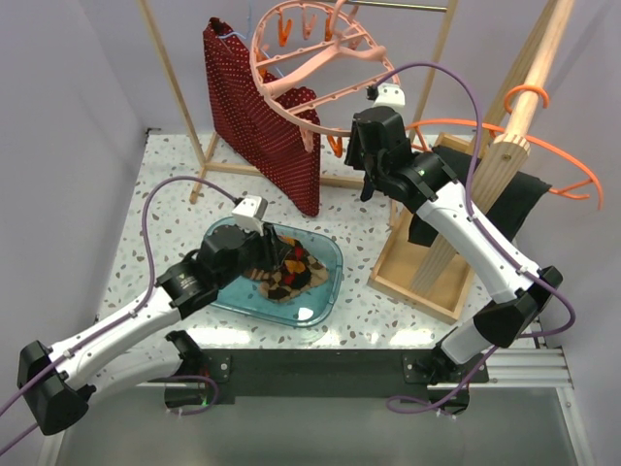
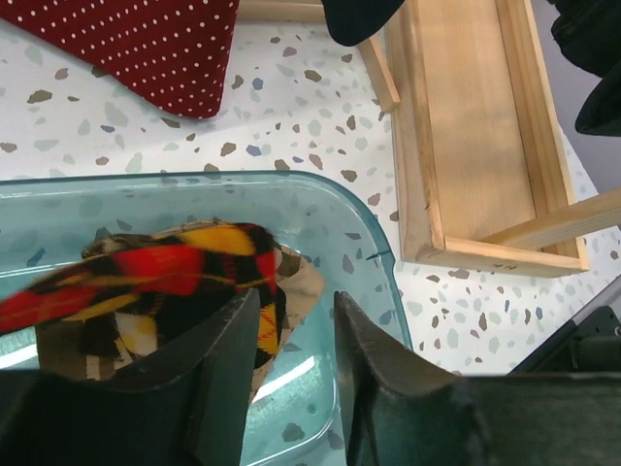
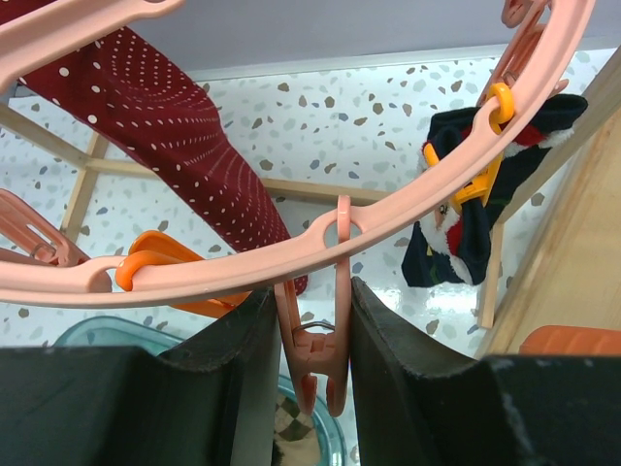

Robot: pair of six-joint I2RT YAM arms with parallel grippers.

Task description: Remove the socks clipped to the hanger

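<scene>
The left hand (image 2: 296,316) hangs low over a clear teal tray (image 2: 325,182) on the speckled bench (image 2: 291,116). Its fingers stand partly apart with nothing between them. Just under its left finger, a pile of socks (image 2: 175,272) lies in the tray: a black sock with red and yellow bands lies on top of brown-and-tan checkered ones.

The right hand (image 3: 306,306) is raised to the salmon-pink round hanger (image 3: 291,254), which hangs tilted from the wooden rack. Its fingers are closed on a pink peg (image 3: 315,354) that dangles from the ring. Farther along the ring to the right, a navy sock (image 3: 466,228) with red and white marks is clipped in an orange peg (image 3: 464,184), apart from the hand.

A red white-dotted garment (image 3: 175,126) hangs behind the ring, and the rack's wooden base frame (image 2: 475,126) sits on the bench beside the tray.
</scene>
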